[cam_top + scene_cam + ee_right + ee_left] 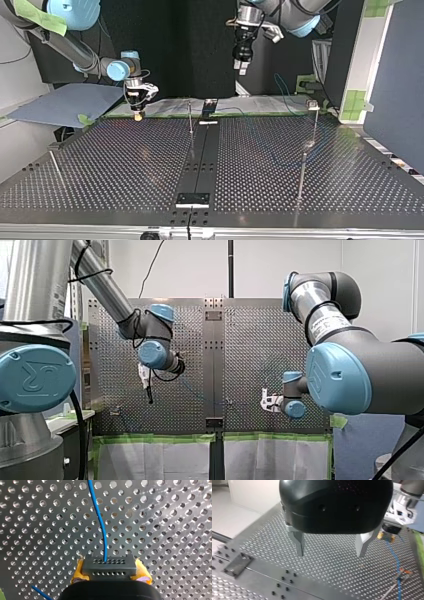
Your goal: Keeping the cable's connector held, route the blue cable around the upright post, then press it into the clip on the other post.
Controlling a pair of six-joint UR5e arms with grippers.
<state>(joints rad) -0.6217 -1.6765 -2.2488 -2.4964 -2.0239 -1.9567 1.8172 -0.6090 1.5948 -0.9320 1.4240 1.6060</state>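
Perforated table (125,165) carries the work; right gripper (137,114), at 10 o'clock in the top view, pinches the connector (109,566). The left gripper (329,547) is spread, empty. The blue cable (98,517) appears thin, light, limp; grasp it just ahead of the connector.

Place: a robotics lab test cell.
Table: perforated metal table (115,165), green tape (160,438) along its edge.
Machines: my left arm (107,292) and my right arm (360,365), jointed industrial arms, one at either side.
Surroundings: plain white wall (190,265), black backdrop (175,45).
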